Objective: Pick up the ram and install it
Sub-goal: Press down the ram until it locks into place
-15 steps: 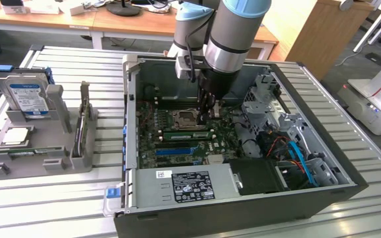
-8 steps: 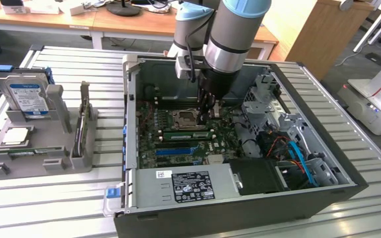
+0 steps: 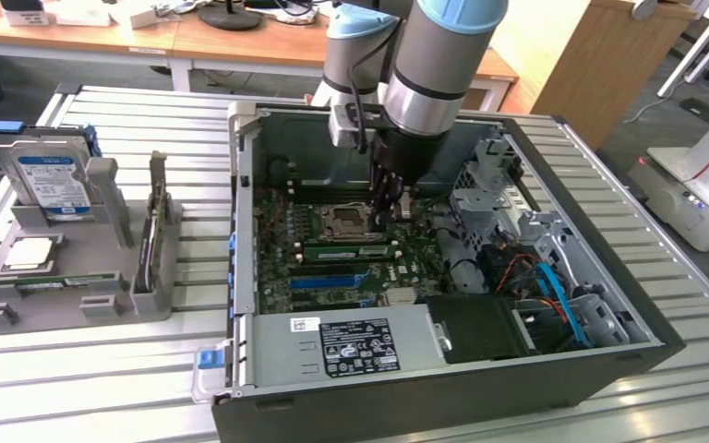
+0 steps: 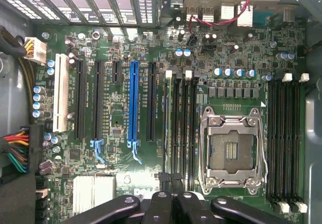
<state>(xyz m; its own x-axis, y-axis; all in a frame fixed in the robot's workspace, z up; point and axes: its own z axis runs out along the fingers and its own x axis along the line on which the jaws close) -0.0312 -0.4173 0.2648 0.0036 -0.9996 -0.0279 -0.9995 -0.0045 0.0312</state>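
Observation:
The ram (image 3: 348, 250) is a long green stick with black chips, standing in a slot on the motherboard next to the empty processor socket (image 3: 342, 220). My gripper (image 3: 388, 214) reaches down into the open computer case and hangs just above the ram's end on the exterior view's right. Its fingers are shut. In the wrist view the black fingertips (image 4: 165, 181) are pressed together over the row of memory slots (image 4: 173, 128) beside the socket (image 4: 230, 151). There the ram is edge-on and hard to tell from the slots. I cannot tell whether the fingertips touch it.
A grey holder (image 3: 34, 309) on the exterior view's left carries a hard drive (image 3: 47, 180), a square processor chip (image 3: 29, 254) and a thin upright board (image 3: 154, 221). Inside the case are the power supply (image 3: 342, 346), drive cage (image 3: 502, 185) and orange and blue cables (image 3: 552, 286).

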